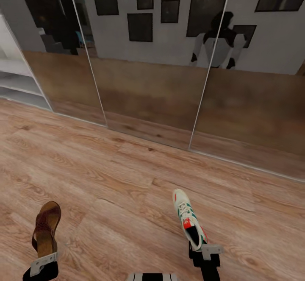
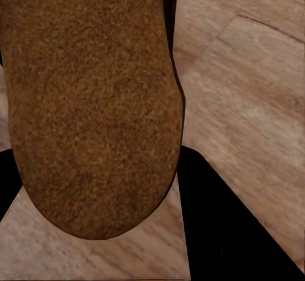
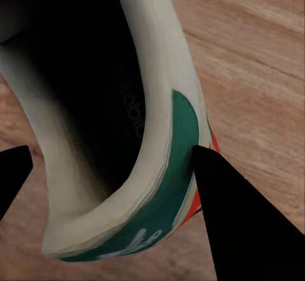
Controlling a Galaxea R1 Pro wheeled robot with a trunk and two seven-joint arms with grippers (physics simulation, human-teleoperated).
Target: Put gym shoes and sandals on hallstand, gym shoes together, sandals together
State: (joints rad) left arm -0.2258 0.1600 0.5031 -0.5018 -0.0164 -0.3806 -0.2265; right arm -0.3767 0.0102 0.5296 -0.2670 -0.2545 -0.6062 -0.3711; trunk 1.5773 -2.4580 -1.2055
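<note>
- Upper left of the head frame: edge of the hallstand [image 1: 17,84] with its pale shelves, well apart from both arms. The robot faces mirrored panels [image 1: 148,90]; judged step: carry both shoes over to the rack.
- Lower left: the left gripper [image 1: 42,260] holds a sandal [image 1: 45,226] by its heel end, toe pointing up the frame, clear of the corridor floor [image 1: 127,175]. In the left wrist view the sandal's footbed [image 2: 95,103] lies between the dark fingers [image 2: 222,230], which are closed onto it.
- Lower right: the right gripper [image 1: 204,251] grips a gym shoe [image 1: 188,217] at the heel. In the right wrist view one finger [image 3: 241,217] presses the outer heel wall [image 3: 171,166]; fingers closed on the collar.
- Advice: turn the base left slowly; heel-only grips give long levers, so jerks could swing or drop the shoes.
- Leave space beside each on the rack for its mate.
- The other sandal and gym shoe: whereabouts cannot be told.
</note>
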